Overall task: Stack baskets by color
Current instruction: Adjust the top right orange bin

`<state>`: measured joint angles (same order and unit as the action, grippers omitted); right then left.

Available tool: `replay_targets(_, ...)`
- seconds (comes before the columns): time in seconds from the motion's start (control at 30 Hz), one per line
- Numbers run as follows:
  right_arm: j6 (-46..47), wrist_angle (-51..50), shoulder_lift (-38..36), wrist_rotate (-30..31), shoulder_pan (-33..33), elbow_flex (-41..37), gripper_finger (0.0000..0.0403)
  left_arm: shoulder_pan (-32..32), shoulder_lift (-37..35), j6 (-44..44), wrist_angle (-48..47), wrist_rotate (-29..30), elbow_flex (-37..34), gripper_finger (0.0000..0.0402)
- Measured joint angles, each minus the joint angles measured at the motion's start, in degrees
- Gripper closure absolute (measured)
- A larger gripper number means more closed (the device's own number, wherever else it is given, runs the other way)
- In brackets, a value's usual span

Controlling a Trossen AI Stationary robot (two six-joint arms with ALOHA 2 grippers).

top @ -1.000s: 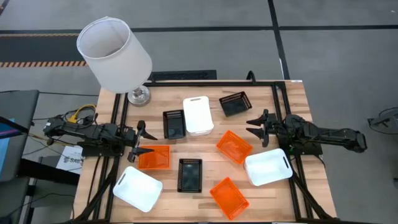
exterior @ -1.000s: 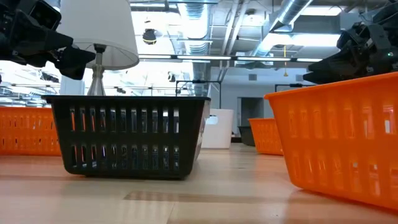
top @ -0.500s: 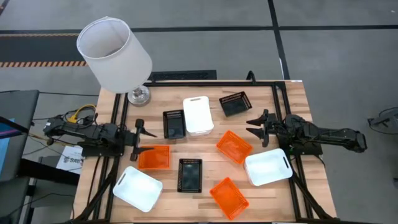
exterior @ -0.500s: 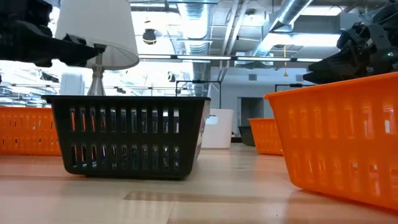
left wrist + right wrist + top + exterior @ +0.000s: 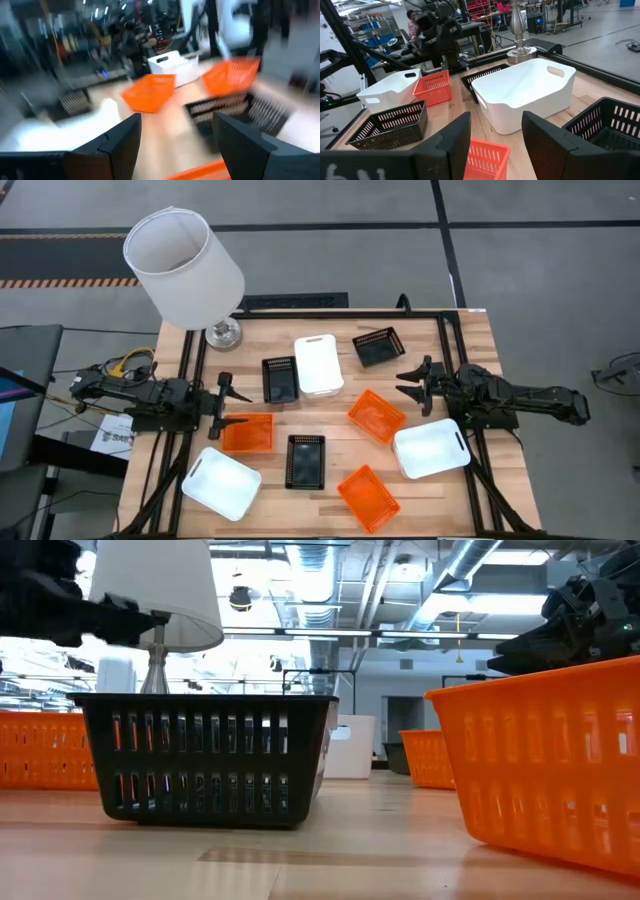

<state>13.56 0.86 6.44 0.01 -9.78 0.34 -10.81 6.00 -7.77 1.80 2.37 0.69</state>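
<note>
Left tool [image 5: 222,406] raised above orange basket [image 5: 247,434].

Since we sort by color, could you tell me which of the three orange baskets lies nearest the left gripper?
The orange basket at the table's left side, right beside the open left gripper; the other two orange baskets lie toward the right half.

Nine baskets lie scattered and unstacked on the table [image 5: 470,330], all upright with open tops.

Three are white: one [image 5: 319,364] at the far middle, touching a black basket [image 5: 280,379] on its left; one [image 5: 432,448] at the right; one [image 5: 222,482] at the near left corner.

Three are orange: one [image 5: 247,433] at the left, one [image 5: 377,415] tilted near the centre, one [image 5: 368,498] at the near edge.

The other black, slotted ones sit far right [image 5: 379,346] and near centre [image 5: 306,461].
</note>
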Motion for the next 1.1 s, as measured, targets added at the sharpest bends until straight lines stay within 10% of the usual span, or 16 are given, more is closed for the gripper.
replay_targets(0.17,-0.02,0.00,-0.01,0.00,0.00,0.00,0.0202,0.00,-0.02,35.21,2.94,1.14,-0.01,0.0168)
replay_targets(0.4,0.07,1.02,0.02,0.01,0.00,0.00,0.0202,0.00,-0.02,55.57,4.15,18.47,0.00,0.0168)
replay_targets(1.1,17.94,2.45,-0.01,-0.19,1.96,0.00,0.0202,0.02,-0.04,59.74,4.28,36.54,-0.01,0.0168)
